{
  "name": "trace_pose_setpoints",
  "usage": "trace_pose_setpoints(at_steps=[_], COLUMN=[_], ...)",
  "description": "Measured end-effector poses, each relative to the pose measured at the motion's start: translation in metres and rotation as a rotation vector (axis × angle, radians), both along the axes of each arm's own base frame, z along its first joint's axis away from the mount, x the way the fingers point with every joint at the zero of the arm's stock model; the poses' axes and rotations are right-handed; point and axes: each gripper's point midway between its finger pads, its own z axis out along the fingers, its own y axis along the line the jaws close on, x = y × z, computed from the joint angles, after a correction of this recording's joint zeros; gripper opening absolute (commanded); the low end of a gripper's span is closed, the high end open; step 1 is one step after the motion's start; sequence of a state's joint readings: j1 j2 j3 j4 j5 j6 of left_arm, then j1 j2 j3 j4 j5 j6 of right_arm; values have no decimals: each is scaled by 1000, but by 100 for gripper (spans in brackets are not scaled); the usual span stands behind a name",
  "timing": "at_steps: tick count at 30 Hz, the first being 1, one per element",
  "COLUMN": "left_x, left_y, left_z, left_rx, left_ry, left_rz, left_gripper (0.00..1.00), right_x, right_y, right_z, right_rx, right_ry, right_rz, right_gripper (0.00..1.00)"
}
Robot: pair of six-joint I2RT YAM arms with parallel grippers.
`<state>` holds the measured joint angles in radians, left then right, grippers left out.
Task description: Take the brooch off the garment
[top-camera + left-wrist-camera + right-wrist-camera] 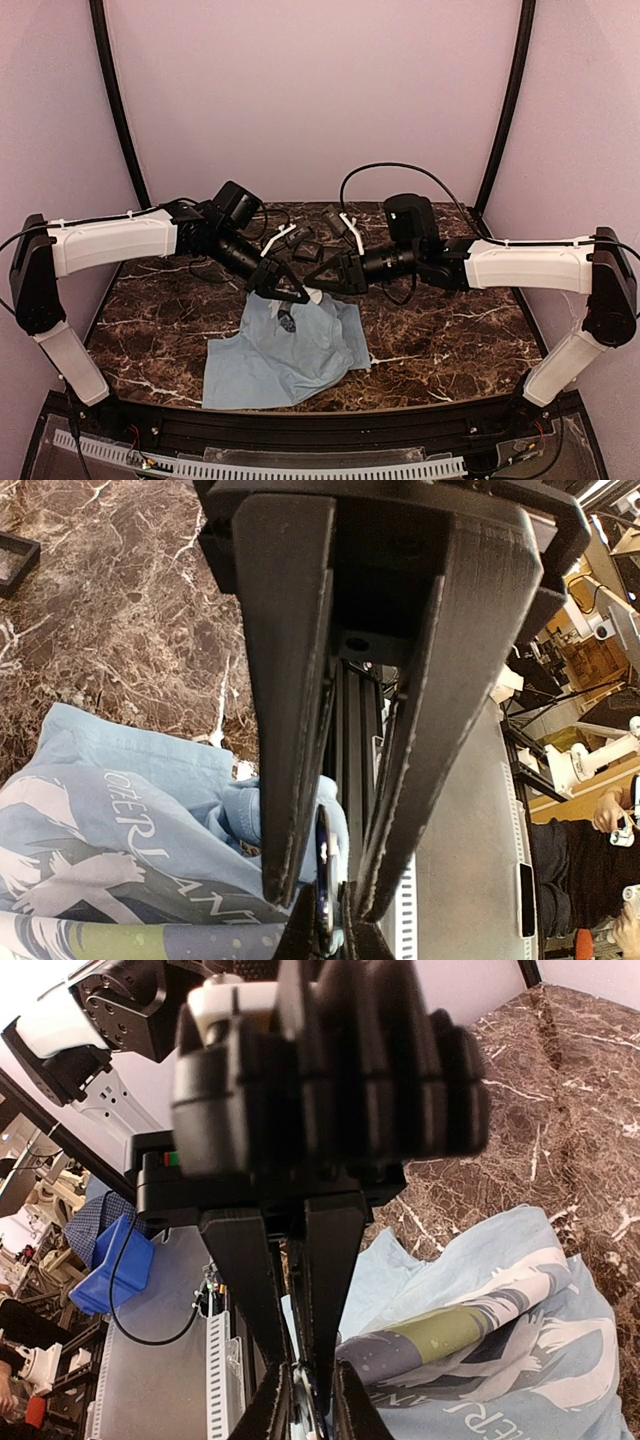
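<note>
The light blue shirt (290,355) lies at the table's front centre, with its middle pulled up to both grippers. The brooch (325,865) is a thin navy disc seen edge-on against a fold of the shirt (120,830). My left gripper (291,293) (328,905) is partly open around that fold and the brooch. My right gripper (316,291) (300,1380) comes from the opposite side, and its nearly closed tips pinch the brooch (306,1401) just above the printed shirt (480,1340). The top view hides the brooch behind the fingers.
Small square black trays (302,246) stand behind the grippers on the brown marble table (450,330). One tray corner (15,558) shows in the left wrist view. Curved black poles rise at the back corners, and a black rail runs along the front edge.
</note>
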<state>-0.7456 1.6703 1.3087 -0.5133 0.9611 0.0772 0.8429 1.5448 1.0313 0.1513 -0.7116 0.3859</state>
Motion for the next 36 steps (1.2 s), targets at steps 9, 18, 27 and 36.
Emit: trace_pose_setpoints(at_steps=[9,18,27,36], left_x=[-2,-2,-3,5], left_y=[0,0,0,-7], left_z=[0,1,1,10], left_rx=[0,-1,-3,-42], left_ry=[6,7,18,-4], left_rz=[-5,-7,-7,19], left_gripper=[1,1,48,75], right_x=[-1,-3,-4,13], right_y=[0,-1,-2,-24], right_z=[-1,-5,-5,5], right_rx=[2,-8,8,69], right_ry=[0,8,-4,-90], right_rz=[3,11,10,-215], right_gripper=[13,7,0,0])
